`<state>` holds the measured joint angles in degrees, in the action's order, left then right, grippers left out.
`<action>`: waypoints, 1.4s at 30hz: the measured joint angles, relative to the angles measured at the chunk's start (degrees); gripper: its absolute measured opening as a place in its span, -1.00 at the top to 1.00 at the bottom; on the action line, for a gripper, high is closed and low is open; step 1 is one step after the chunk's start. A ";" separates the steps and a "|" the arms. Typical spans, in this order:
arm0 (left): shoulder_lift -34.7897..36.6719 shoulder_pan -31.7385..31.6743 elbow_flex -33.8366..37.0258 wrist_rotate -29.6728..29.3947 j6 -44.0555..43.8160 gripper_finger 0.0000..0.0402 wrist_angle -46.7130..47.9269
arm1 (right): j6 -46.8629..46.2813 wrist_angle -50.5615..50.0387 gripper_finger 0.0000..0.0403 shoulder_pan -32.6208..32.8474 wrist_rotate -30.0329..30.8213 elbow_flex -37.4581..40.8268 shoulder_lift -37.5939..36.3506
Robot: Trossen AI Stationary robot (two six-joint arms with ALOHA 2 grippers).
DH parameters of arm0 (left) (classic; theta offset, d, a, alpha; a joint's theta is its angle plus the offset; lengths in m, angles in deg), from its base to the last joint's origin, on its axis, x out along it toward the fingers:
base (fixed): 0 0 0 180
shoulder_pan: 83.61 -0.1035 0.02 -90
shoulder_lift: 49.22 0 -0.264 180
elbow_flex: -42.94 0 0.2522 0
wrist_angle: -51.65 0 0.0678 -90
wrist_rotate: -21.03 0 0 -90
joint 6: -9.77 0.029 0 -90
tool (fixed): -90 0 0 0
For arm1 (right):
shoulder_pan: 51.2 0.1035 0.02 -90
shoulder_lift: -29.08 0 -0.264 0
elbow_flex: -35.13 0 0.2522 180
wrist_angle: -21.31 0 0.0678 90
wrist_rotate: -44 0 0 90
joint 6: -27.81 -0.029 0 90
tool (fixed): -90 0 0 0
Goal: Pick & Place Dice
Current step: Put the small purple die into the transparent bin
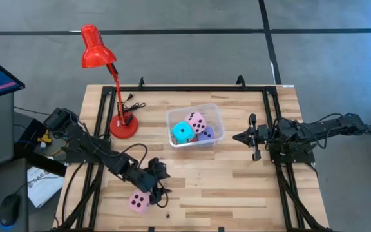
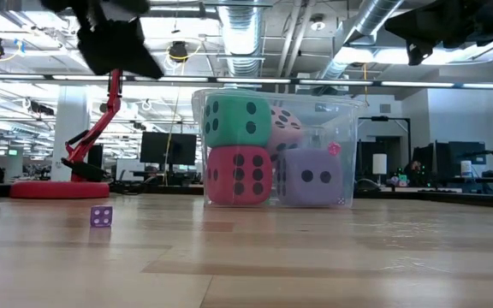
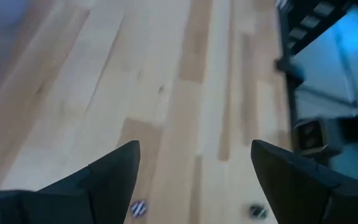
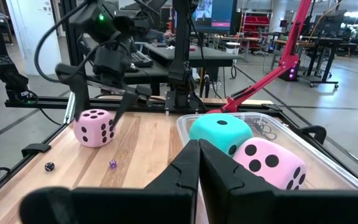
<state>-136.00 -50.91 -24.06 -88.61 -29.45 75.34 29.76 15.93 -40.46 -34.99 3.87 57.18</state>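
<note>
Overhead, the table (image 1: 237, 187) is seen whole, but the left arm's cables cover part of its 7 o'clock corner, and the pink die (image 1: 140, 202) lying there is partly overlapped by the left pincer (image 1: 152, 187). In the level view that die cannot be made out at all; only the dark bulk of the arms shows along the upper edge.

The clear plastic bin (image 1: 216, 116), just past the table's centre toward 12 o'clock, holds four large dice and at least one tiny pink one. From above, the cyan die (image 1: 183, 133) and a second pink die (image 1: 196, 122) are plainly shown, with the lavender die (image 1: 207, 134) at their 4 o'clock. The red die (image 2: 238, 175) is seen clearly only through the bin wall in the level view, under the cyan one and beside the lavender one.

The left pincer is spread wide over bare wood at the loose pink die's 2 o'clock; no finger touches it, and nothing is pinched. The right pincer (image 1: 237, 136) is pressed together, empty, at 3 o'clock of the bin and pointing toward it.

The red desk lamp (image 1: 122, 126) stands at the bin's 9 o'clock. A tiny purple die (image 2: 101, 216) and a tiny dark die (image 4: 49, 166) lie on the wood near the loose pink die.
</note>
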 joint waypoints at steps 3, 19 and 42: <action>0.00 -0.06 0.13 -0.06 -0.03 -0.49 -4.75 | 0.00 0.00 0.97 -0.02 0.00 0.00 0.00; -4.64 -0.22 -1.68 -2.88 10.57 -0.41 -24.40 | 0.00 0.00 0.97 -0.01 0.00 0.00 0.01; -12.76 -0.22 -14.14 -1.71 4.77 -0.36 14.73 | 0.00 -0.22 0.97 0.00 0.00 0.00 0.00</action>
<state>-148.77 -51.12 -38.20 -90.32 -24.68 90.06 29.76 15.71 -40.46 -34.99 3.87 57.18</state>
